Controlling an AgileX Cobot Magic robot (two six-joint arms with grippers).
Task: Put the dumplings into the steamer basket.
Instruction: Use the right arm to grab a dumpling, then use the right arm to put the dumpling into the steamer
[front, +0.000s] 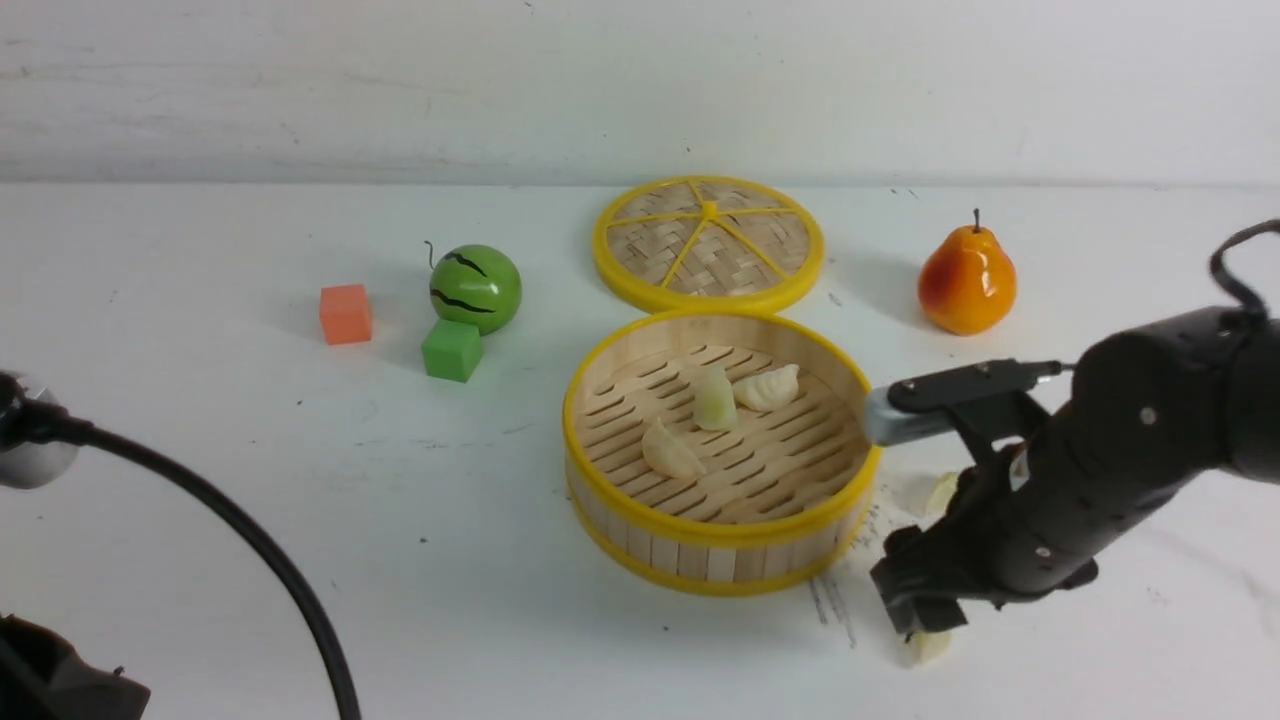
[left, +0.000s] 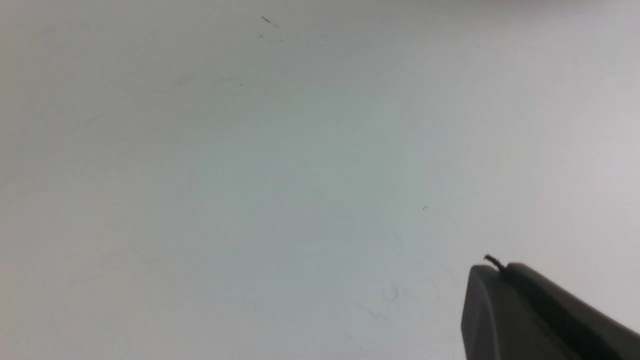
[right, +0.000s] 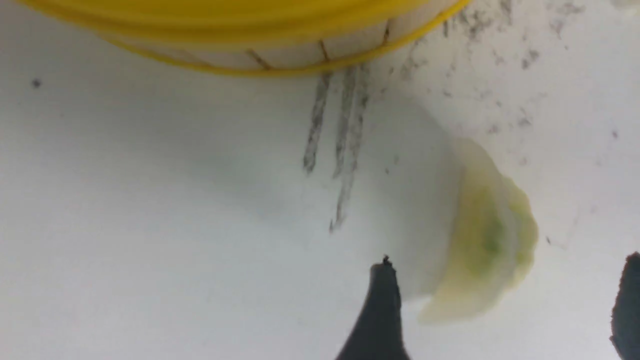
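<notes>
Sitting mid-way on the white worktop (front: 200, 500), the steamer basket (front: 720, 530) holds three dumplings (front: 715, 400) on its slatted floor. Near the basket's right side, the right claw (right: 505, 300) stands wide, its tips either side of a fourth dumpling (right: 485, 240) lying on the worktop. The left claw (left: 502, 267) is closed and empty. A fifth dumpling (front: 942, 492), partly hidden by the right arm (front: 1100, 480), lies beside the basket.

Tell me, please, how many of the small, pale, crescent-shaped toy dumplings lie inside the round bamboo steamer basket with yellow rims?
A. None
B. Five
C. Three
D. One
C: three dumplings rest on the slatted floor of the steamer basket, while another dumpling lies outside it on the white table.
</notes>
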